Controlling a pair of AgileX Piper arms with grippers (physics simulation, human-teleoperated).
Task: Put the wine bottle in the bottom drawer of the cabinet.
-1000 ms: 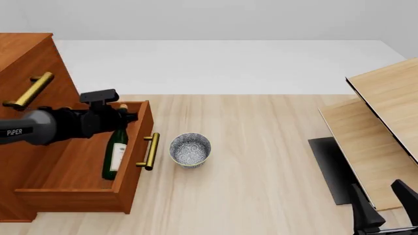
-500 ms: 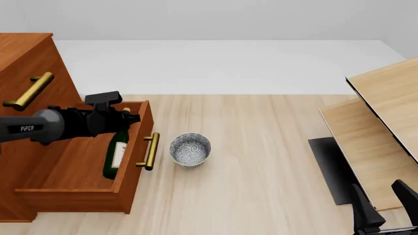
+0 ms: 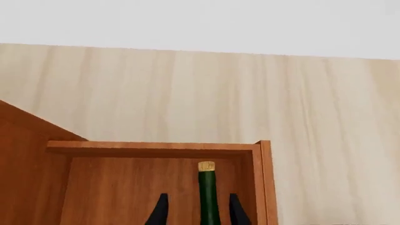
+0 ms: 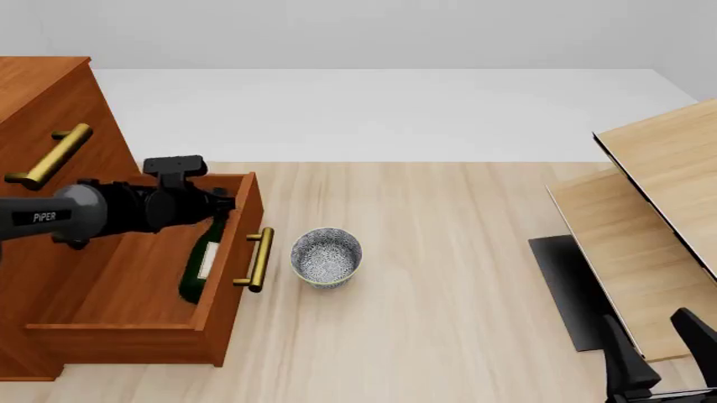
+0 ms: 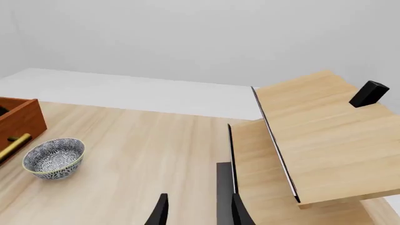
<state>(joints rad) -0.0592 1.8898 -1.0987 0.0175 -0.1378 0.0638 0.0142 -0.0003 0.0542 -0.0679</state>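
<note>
Over the bottom drawer [image 4: 134,294], left pincer [image 4: 220,204] parted, fingers either side of the wine bottle [image 4: 201,262] neck, contact unclear.

Wine bottle [image 4: 201,262]: dark green glass, gold-tan cap, small white label. Bottom drawer [image 4: 134,290] and cabinet [image 4: 45,109]: reddish-brown wood with visible grain — handles brass [image 4: 258,259]. Left gripper [image 4: 213,204]: black, on a grey arm with white lettering. Bowl [image 4: 326,257] beside the drawer front, to the gripper's right: white speckled with dark blue. Table [image 4: 448,277]: pale wood, streaked grain. Right gripper [image 5: 196,211]: black fingers — pale light-wood furniture [image 5: 312,136] beyond it.
</note>
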